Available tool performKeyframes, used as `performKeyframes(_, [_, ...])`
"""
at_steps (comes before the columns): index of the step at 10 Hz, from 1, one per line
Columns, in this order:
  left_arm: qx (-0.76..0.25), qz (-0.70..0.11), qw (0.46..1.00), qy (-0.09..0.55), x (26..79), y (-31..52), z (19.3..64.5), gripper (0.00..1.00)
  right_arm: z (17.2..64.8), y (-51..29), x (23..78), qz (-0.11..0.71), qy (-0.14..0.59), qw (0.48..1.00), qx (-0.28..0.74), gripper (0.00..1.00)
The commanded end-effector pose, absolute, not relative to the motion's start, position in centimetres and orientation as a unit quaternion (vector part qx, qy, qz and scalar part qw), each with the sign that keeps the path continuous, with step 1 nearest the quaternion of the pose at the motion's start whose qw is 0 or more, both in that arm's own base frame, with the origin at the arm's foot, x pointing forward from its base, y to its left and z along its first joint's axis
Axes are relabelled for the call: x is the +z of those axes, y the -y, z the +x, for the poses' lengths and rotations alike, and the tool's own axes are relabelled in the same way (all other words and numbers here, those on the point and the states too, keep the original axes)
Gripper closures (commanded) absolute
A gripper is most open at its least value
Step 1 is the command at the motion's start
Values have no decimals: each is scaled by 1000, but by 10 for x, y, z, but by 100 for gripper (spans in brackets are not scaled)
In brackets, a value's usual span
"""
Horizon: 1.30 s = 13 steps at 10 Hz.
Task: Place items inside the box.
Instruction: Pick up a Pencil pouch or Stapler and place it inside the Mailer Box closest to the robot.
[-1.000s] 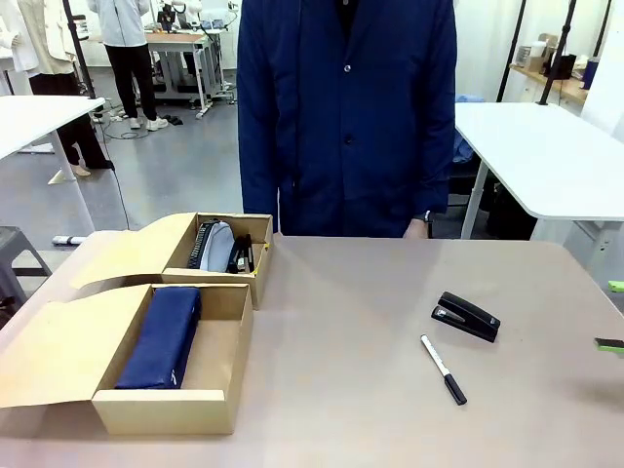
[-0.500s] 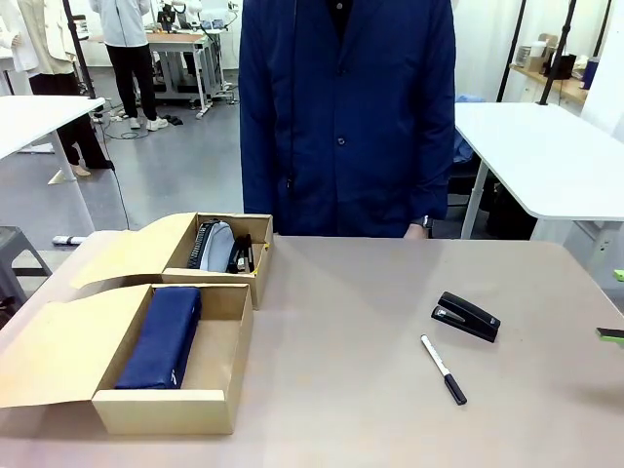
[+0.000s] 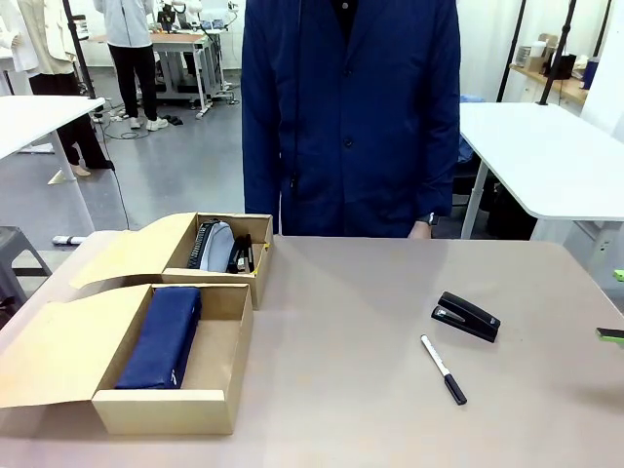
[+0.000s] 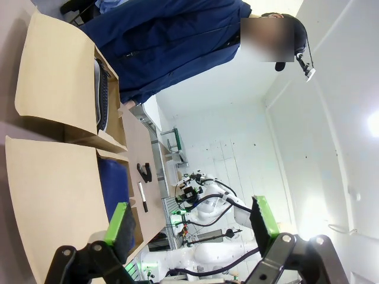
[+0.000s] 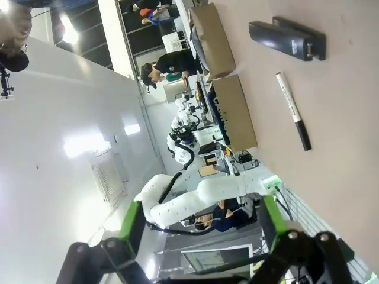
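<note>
A black stapler [image 3: 466,316] and a white marker with a black cap [image 3: 444,370] lie on the table's right half. They also show ahead of my open right gripper [image 5: 200,222], the stapler [image 5: 287,38] beyond the marker [image 5: 293,109]. Its green fingertips [image 3: 610,334] peek in at the right edge of the front view. A navy pouch [image 3: 161,336] lies in the near cardboard box [image 3: 166,409]. The far box [image 3: 259,278] holds several dark and grey items [image 3: 219,244]. My left gripper [image 4: 192,219] is open in the air, with nothing between its pads, and looks over both boxes.
A person in a dark blue coat [image 3: 351,117] stands at the table's far edge. Both boxes have their lids folded out to the left [image 3: 49,356]. Bare tabletop [image 3: 341,331] lies between the boxes and the stapler.
My right gripper's green tips have drifted slightly up and toward the right edge. The items on the table have not moved.
</note>
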<state>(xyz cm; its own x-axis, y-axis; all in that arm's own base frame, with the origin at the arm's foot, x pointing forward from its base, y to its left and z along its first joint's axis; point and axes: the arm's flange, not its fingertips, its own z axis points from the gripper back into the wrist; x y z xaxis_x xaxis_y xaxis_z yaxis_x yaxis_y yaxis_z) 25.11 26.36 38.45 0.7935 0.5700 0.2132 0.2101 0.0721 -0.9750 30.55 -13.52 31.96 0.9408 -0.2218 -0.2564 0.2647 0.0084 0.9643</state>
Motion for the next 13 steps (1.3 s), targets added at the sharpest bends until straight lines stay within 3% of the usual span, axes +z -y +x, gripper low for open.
performKeyframes(1, [121,-668,671,296,385,-262,249,0,306,135,320,683,-16,710,-171,0])
performKeyframes(2, [121,-668,671,296,385,-262,249,0,292,121,332,608,36,786,-104,0])
performKeyframes(3, [121,-668,671,296,385,-262,249,0,304,92,348,529,85,845,-8,0])
performKeyframes(4, [121,-668,671,296,385,-262,249,0,320,71,361,444,144,884,25,0])
performKeyframes(5, [121,-668,671,296,385,-262,249,0,326,55,371,414,192,886,85,0])
performKeyframes(7, [121,-668,671,296,385,-262,249,0,332,40,375,394,191,890,127,0])
performKeyframes(8, [121,-668,671,296,385,-262,249,0,329,71,371,467,154,866,95,0])
performKeyframes(9, [121,-668,671,296,385,-262,249,0,316,108,367,485,155,856,87,0])
performKeyframes(10, [121,-668,671,296,385,-262,249,0,298,152,362,522,167,831,94,0])
performKeyframes(13, [121,-668,671,296,385,-262,249,0,254,232,328,562,226,795,-31,0])
